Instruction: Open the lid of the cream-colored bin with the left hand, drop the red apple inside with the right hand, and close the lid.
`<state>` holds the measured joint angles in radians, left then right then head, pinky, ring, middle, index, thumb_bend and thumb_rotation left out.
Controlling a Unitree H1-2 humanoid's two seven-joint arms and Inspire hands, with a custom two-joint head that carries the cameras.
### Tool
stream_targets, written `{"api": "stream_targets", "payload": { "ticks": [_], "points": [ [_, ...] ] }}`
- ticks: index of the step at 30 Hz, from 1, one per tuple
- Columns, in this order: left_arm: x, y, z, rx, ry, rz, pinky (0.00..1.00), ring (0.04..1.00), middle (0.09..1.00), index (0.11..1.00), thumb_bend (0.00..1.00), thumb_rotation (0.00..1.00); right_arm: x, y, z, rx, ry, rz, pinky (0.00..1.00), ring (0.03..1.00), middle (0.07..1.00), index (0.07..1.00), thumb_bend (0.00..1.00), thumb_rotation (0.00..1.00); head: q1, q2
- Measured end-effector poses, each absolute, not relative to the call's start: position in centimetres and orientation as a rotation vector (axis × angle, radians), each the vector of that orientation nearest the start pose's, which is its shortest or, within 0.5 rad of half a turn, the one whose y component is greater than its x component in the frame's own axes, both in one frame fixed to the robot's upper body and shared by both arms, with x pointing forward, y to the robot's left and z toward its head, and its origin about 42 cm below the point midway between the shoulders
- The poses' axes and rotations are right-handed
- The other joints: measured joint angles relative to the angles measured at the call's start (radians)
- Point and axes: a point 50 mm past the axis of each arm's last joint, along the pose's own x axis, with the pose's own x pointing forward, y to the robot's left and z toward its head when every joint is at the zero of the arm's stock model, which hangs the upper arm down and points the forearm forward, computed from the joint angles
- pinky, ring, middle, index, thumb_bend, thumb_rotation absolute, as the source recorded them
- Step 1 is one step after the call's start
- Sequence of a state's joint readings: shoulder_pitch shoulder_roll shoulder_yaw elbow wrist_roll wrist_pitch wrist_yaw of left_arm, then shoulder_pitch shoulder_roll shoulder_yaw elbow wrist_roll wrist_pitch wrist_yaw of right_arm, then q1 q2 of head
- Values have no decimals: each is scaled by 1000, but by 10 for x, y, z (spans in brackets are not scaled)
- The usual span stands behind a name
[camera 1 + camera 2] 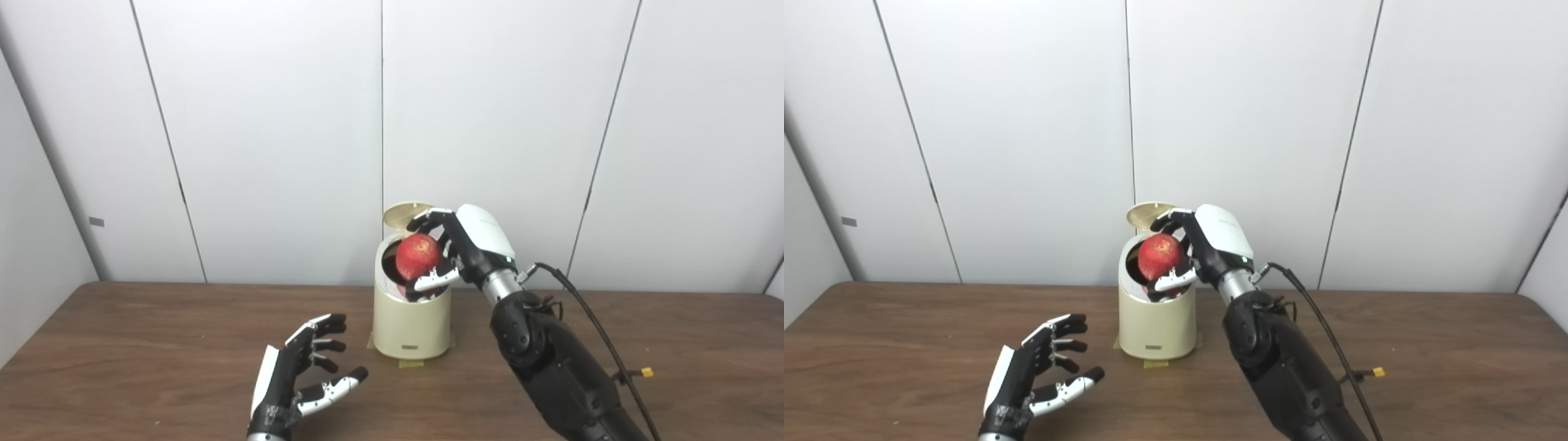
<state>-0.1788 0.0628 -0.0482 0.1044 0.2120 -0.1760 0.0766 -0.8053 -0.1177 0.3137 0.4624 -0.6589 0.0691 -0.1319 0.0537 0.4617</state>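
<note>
Right hand [465,251] clamped on red apple [418,255], directly above open cream-colored bin [409,327]; lid [404,215] raised at 12 o'clock. Left hand [303,373] fingers apart, empty, at bin's 7 o'clock.

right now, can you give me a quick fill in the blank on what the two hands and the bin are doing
1. The right hand holds the red ____ over the mouth of the cream-colored bin.
2. The bin's lid stands ____, tipped up at the back.
3. The left hand hovers over the wooden table with its fingers ____, holding nothing.
4. The bin sits on the table to the ____ of the left hand.

Missing words: apple; open; apart; right
</note>
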Motion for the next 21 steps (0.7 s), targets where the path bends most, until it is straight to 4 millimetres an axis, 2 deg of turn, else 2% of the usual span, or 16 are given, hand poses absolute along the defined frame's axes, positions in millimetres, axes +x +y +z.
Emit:
{"api": "stream_targets", "payload": {
  "ticks": [15,21],
  "points": [
    [339,205,132,265,-261,-30,512,661,761,770,672,46,490,-115,267,-947,-438,117,328,457,652,668,868,121,0,3],
    [339,205,132,266,-261,-36,511,653,752,765,672,36,489,-117,265,-950,-437,116,344,492,707,729,881,145,-3,6]
  ]
}}
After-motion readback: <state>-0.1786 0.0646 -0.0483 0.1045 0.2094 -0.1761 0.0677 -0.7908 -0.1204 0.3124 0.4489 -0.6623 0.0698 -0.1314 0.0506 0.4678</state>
